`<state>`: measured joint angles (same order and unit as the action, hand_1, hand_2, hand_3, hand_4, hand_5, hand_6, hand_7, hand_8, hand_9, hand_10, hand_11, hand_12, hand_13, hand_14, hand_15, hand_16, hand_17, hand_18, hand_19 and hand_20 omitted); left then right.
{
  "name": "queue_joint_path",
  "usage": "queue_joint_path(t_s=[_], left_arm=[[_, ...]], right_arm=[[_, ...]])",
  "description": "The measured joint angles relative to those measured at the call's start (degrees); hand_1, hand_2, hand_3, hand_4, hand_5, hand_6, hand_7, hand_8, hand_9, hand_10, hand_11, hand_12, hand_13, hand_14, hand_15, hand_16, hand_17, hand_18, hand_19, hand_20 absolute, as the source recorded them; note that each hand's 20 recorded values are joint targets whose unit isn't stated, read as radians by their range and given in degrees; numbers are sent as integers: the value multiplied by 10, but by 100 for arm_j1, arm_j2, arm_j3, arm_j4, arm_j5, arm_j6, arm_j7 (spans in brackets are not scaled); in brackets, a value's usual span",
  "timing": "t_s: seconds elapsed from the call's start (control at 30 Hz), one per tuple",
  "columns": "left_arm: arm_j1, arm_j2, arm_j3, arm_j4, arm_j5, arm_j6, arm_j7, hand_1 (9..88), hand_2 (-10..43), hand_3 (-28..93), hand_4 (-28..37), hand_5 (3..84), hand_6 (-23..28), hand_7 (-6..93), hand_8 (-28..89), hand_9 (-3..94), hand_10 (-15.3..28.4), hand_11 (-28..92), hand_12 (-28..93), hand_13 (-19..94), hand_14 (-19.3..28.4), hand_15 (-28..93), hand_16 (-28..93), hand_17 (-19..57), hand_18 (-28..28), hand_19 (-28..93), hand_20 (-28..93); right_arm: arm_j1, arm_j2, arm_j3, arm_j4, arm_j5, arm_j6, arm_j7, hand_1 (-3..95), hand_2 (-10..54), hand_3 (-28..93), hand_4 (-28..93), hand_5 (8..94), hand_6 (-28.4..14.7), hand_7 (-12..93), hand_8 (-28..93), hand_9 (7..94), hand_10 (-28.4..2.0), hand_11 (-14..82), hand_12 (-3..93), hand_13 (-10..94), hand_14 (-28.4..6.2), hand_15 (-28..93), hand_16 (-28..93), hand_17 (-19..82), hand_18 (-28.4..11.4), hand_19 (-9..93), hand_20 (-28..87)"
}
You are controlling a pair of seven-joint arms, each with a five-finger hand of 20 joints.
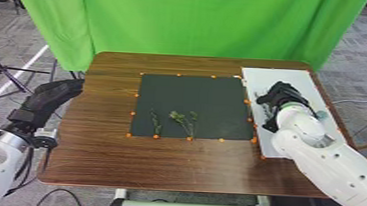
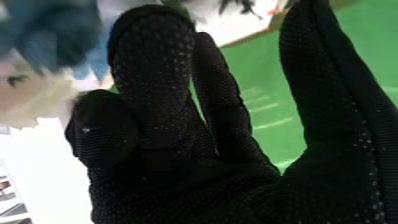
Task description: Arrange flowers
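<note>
A blue flower (image 2: 58,42), apparently, lies beside the right hand (image 1: 283,94).

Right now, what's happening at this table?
A robot is at work arranging flowers. Its right hand is over the white board on the right side of the table, its fingers open, with blue petals and paler petals close by. I see nothing gripped in it. A few green sprigs lie on the dark mat, toward its near edge. The left hand is over by the table's left edge, away from the flowers.
</note>
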<state>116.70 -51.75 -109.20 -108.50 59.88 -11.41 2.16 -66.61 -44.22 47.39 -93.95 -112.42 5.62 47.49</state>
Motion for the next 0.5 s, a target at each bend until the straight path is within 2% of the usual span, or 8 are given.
queue_joint_path(t_s=[0.17, 0.33, 0.4, 0.47, 0.5], left_arm=[[0, -16, 2, 0, 0, -15, -4, 291, -95, 558, -182, 384, 64, 105, -43, 325, 136, 109, 140, 258, 160, 84, 38, 3, 111, 47, 125], [14, -46, -2, -5, 0, -25, -9, 291, -95, 557, -182, 383, 64, 104, -44, 325, 137, 110, 139, 258, 161, 84, 37, 3, 111, 47, 125], [16, -61, -3, -5, 0, -26, -9, 292, -95, 557, -182, 384, 64, 104, -44, 325, 136, 110, 139, 258, 160, 84, 37, 3, 111, 47, 125], [18, -71, -3, -5, 0, -26, -10, 293, -95, 557, -183, 383, 64, 104, -43, 325, 136, 111, 140, 258, 160, 84, 37, 3, 111, 47, 125], [19, -75, -3, -5, 0, -28, -12, 292, -95, 557, -183, 384, 65, 104, -43, 324, 136, 112, 140, 258, 160, 84, 37, 3, 111, 47, 125]], right_arm=[[-26, -55, -2, 42, 57, -29, 41, 451, -95, 583, -83, 554, -56, 138, -16, 630, -185, 104, 219, 884, -46, 459, 347, 589, -131, 905, 420], [-38, -114, -2, 73, 72, 15, 77, 550, -95, 586, -121, 562, -52, 216, -22, 662, -170, 177, 246, 882, -40, 509, 349, 596, -125, 916, 449], [-26, -133, -14, 101, 53, 58, 84, 634, -95, 483, -85, 576, -52, 216, 98, 717, -145, 115, 358, 884, -35, 522, 339, 601, -120, 914, 464], [4, -149, -68, 150, 20, 147, 87, 702, -95, 388, -35, 619, -45, 213, 229, 807, -112, 91, 407, 892, -32, 524, 341, 605, -118, 914, 472], [19, -156, -99, 178, 7, 206, 88, 712, -95, 385, -31, 633, -43, 214, 247, 840, -104, 104, 415, 894, -30, 523, 342, 607, -115, 914, 473]])
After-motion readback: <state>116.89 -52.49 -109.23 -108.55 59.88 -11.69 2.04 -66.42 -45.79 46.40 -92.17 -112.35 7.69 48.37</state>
